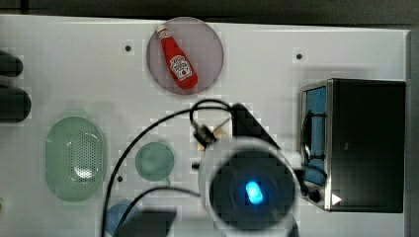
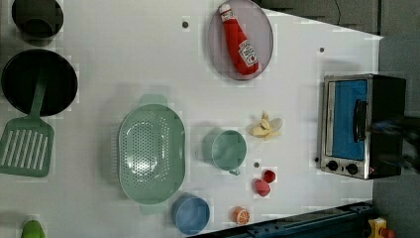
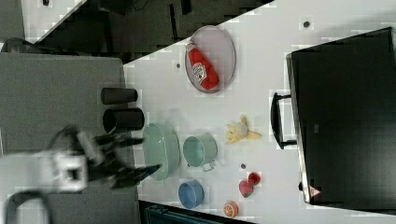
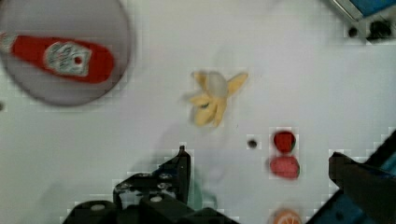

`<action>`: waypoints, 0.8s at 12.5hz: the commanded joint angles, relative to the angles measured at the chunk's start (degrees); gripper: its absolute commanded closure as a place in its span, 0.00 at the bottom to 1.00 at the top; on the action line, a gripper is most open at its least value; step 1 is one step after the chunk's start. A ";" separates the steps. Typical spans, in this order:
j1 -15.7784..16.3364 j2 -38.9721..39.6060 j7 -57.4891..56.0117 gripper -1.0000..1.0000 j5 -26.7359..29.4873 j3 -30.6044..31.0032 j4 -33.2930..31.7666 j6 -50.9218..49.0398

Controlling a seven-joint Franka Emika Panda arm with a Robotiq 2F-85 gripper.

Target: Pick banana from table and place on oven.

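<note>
In the wrist view the gripper (image 4: 261,172) hangs above the table (image 4: 140,135) with its fingers (image 4: 183,169) spread wide and nothing between them. Just beyond lies the banana (image 4: 212,95), half peeled, on bare white tabletop with open room all round it; two red strawberries (image 4: 284,154) and an orange slice (image 4: 286,217) sit to one side of it, near a small dark hole.

In the left view the banana (image 2: 266,127) rests between the green cup (image 2: 226,149) and the oven (image 2: 360,126), apart from both. The oven stands at the table's edge on the left view's right, glass door shut, handle facing the banana, flat black top bare.

Farther off, a grey plate (image 2: 264,44) carries a red ketchup bottle (image 2: 239,40); its label is too blurred to read. A green colander (image 2: 151,153), blue bowl (image 2: 191,214), green spatula (image 2: 27,141) and dark pan (image 2: 59,82) occupy the left view's left half
</note>
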 commanded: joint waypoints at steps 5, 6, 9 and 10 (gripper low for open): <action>-0.52 12.26 1.62 0.00 1.11 -1.28 -11.41 22.85; -0.53 14.49 1.62 0.00 1.11 -1.52 -12.61 26.52; -0.54 21.71 1.62 0.00 1.12 -2.08 -14.88 36.17; -0.45 24.15 1.69 0.00 1.12 -2.06 -14.99 38.61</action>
